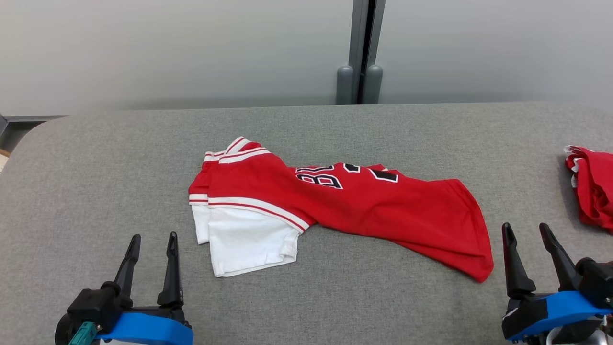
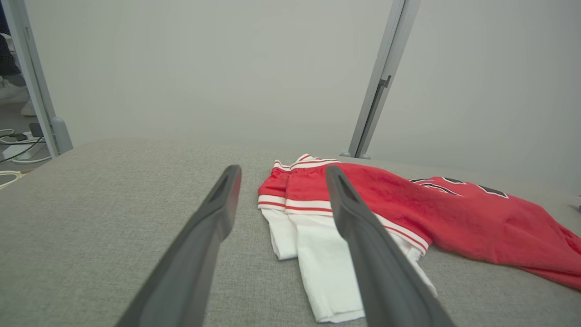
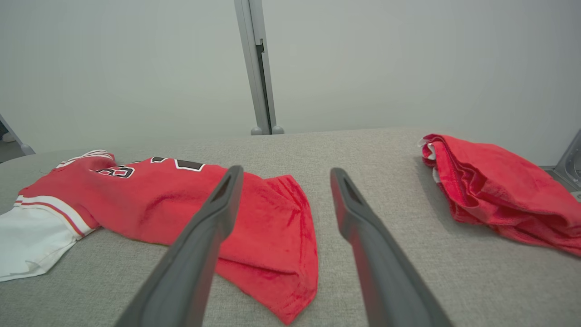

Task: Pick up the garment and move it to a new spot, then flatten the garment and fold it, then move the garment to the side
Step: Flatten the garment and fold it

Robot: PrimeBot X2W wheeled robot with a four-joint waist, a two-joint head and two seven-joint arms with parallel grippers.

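Garment (image 1: 345, 206): a red jersey with white sleeves, red-and-white striped trim and black lettering edged in white. It lies about mid-table on the grey table (image 1: 96, 167), stretched slantwise. The sleeve end points toward the table's left and farther back, the hem end toward the table's right and nearer my edge. The two sleeves lie one over the other, with their white parts toward the near edge. The cloth is rumpled and part of the lettering is lost in a crease. It is neither flat nor folded.

Left pincer (image 1: 154, 235): by the table's near edge, left part. The fingers are spread wide with nothing between them, and it is clear of the white sleeves. From the left wrist, my left pincer (image 2: 282, 170) looks along the table top at the sleeve end of the garment (image 2: 454, 218).

Right pincer (image 1: 524, 226): by the table's near edge, right part. The fingers are spread wide and empty, near the hem corner but not touching it. From the right wrist, the right pincer (image 3: 286, 170) shows mostly the garment's hem end in its gap. The garment (image 3: 159, 200) passes behind one finger.

A second red cloth (image 1: 591, 189), bunched, sits at the table's right end, well apart from the garment. It also shows from the right wrist (image 3: 499, 195).

A grey post (image 1: 364, 52) stands behind the table's far edge, about the middle.
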